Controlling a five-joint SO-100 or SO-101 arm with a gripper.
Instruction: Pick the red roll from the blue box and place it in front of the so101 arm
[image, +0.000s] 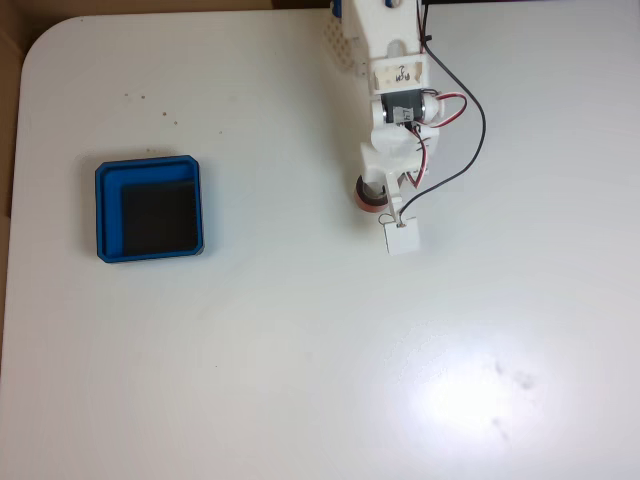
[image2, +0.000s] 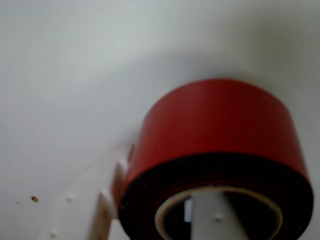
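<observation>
Red roll of tape, shiny red outside, dark face, pale inner ring, one white finger through its hole, jaws clamped on it, over the white bench, far from blue box

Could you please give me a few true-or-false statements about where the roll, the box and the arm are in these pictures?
1. The red roll lies inside the blue box. False: the roll is at the gripper, well to the right of the box in the fixed view.
2. The box's black floor is bare. True.
3. One gripper finger passes through the roll's core in the wrist view. True.
4. The box stands right of the arm in the fixed view. False: it stands to the left, apart from the arm.
5. The table is white. True.
6. The roll's outer side is blue. False: it is red, with a dark face.
</observation>
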